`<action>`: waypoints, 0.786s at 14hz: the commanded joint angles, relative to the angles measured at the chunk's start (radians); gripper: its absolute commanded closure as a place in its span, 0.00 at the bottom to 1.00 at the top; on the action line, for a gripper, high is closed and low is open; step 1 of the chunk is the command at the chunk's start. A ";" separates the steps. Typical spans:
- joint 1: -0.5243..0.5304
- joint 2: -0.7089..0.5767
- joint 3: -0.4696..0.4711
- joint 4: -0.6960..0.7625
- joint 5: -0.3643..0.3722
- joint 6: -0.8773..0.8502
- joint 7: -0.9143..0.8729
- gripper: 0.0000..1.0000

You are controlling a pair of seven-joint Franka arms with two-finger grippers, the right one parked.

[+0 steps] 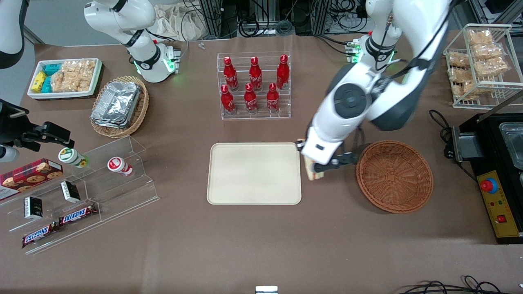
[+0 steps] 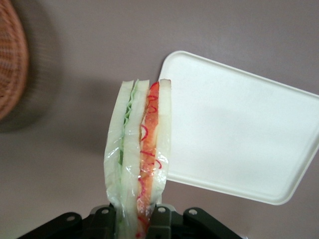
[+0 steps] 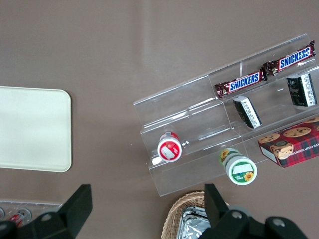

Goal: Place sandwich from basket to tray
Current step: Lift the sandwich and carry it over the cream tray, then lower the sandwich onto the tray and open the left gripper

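Note:
My left gripper (image 1: 316,168) is shut on the sandwich (image 1: 311,173) and holds it above the table, between the tray (image 1: 254,173) and the reddish-brown basket (image 1: 394,176). In the left wrist view the sandwich (image 2: 139,159) is a plastic-wrapped wedge of white bread with green and red-orange filling, clamped between the two fingers (image 2: 162,219). It hangs just beside the tray's (image 2: 239,129) edge, over the brown table. The basket (image 2: 9,69) holds nothing that I can see.
A clear rack of red bottles (image 1: 254,85) stands farther from the front camera than the tray. A white wire rack of snacks (image 1: 482,61) and a black appliance (image 1: 496,163) stand at the working arm's end. A tan basket with foil containers (image 1: 119,106) and a clear stepped display (image 1: 81,192) lie toward the parked arm's end.

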 commanded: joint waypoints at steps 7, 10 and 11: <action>-0.108 0.257 0.009 0.023 0.271 0.268 -0.119 1.00; -0.108 0.300 0.009 0.023 0.324 0.271 -0.107 1.00; -0.108 0.306 0.009 0.023 0.328 0.273 -0.106 1.00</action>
